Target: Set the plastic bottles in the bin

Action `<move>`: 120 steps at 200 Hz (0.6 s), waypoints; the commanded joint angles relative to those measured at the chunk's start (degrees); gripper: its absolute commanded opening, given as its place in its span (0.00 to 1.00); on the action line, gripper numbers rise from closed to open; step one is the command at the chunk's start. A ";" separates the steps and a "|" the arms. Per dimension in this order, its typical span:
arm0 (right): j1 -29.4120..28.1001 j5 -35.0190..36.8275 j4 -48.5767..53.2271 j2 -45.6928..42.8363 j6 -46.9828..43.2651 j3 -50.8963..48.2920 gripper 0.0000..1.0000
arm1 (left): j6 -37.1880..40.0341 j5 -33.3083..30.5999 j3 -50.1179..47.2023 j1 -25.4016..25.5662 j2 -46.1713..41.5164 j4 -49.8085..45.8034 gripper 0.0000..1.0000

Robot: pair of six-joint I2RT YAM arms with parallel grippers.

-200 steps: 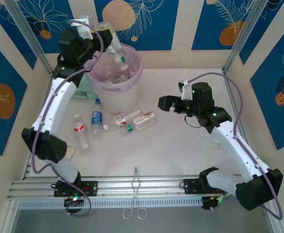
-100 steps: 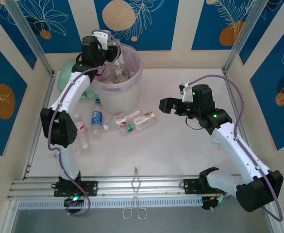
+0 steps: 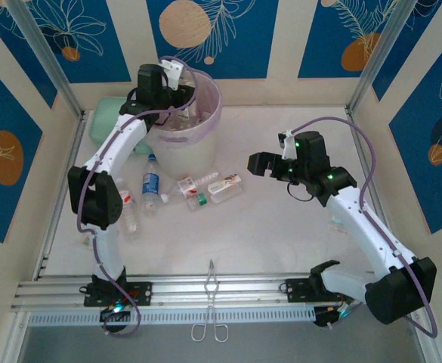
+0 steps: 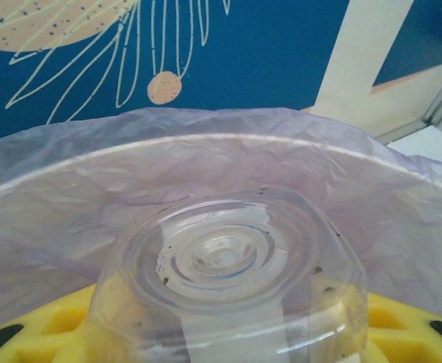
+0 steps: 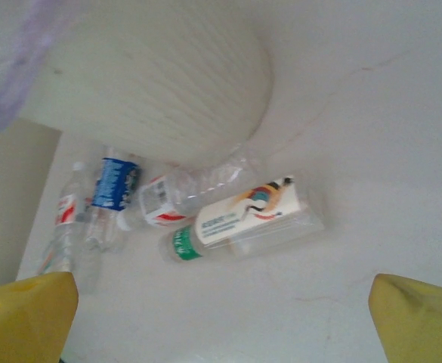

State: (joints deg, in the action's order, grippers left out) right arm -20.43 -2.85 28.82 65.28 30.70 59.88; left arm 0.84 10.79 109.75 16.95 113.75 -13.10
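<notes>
My left gripper point(image 3: 177, 89) hangs over the mouth of the bin point(image 3: 205, 125), shut on a clear plastic bottle point(image 4: 228, 265) whose base faces the left wrist camera. The lilac bag point(image 4: 205, 151) rises behind it. Bottles lie on the table in front of the bin: a red-label one point(image 3: 124, 201), a blue-label one point(image 3: 151, 185), a red-and-white one point(image 3: 193, 187) and a white-label one with a green band point(image 3: 225, 187) point(image 5: 243, 219). My right gripper point(image 3: 260, 162) point(image 5: 224, 321) hovers open to the right of that group, nothing between its yellow fingertips point(image 5: 24, 318).
A mint-green case point(image 3: 106, 119) lies left of the bin, by the left wall. Metal tongs point(image 3: 211, 302) rest on the rail at the near edge. The bin's white wall point(image 5: 168, 83) stands just behind the lying bottles.
My left arm has swung right and down, bringing the held bottle from high above the bin's left rim to just inside it. The right arm has barely moved.
</notes>
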 commanded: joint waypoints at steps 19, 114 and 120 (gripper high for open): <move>0.97 4.87 3.87 0.73 4.92 -0.96 0.99 | 3.02 -1.76 -3.13 0.02 5.83 -5.31 0.10; 0.14 -0.36 4.55 7.26 17.54 -2.75 0.99 | -1.20 4.33 -0.33 0.40 4.52 -5.57 0.76; -0.37 -0.85 3.31 7.50 19.37 -3.36 0.99 | -1.19 4.69 0.64 0.33 4.23 -6.37 0.79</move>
State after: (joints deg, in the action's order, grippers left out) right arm -18.96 -0.19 34.33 72.31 42.44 58.43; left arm -0.69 13.56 109.21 17.52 117.36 -12.27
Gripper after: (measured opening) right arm 0.990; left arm 0.743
